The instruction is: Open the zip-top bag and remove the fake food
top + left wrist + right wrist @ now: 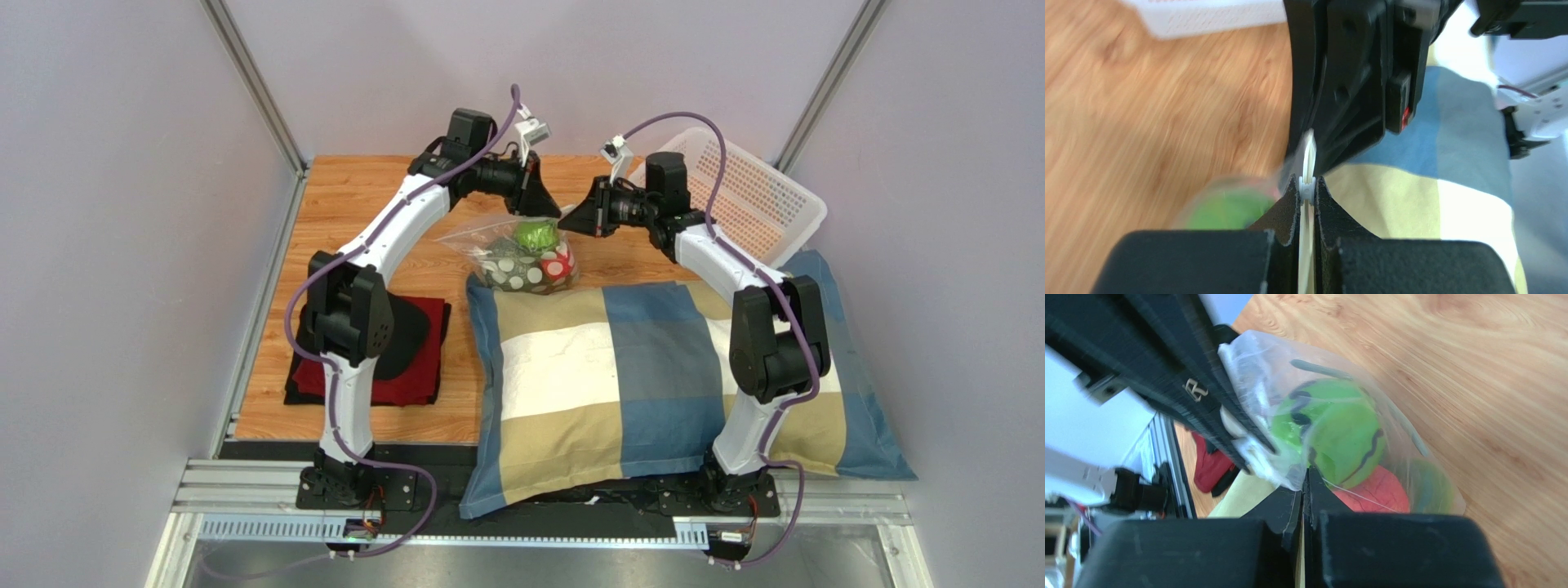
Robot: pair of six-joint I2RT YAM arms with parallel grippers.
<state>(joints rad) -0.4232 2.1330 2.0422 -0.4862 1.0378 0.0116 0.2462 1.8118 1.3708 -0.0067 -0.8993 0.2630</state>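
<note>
The zip-top bag (503, 251) lies on the wooden table at the pillow's far edge, with its top lifted between both grippers. Inside it are a bright green ball (534, 235), a red fruit (559, 266) and a white-dotted grey-green piece (505, 272). My left gripper (546, 206) is shut on the bag's white zip strip (1309, 160). My right gripper (567, 224) is shut on the bag's plastic edge (1290, 471) facing it. The right wrist view shows the green ball (1333, 432), the red fruit (1373, 490) and a grey-green melon ball (1430, 487) through the plastic.
A white perforated basket (751, 194) stands at the back right. A checked pillow (638, 368) covers the front right. A red cloth with a black object (386, 349) lies front left beside the left arm.
</note>
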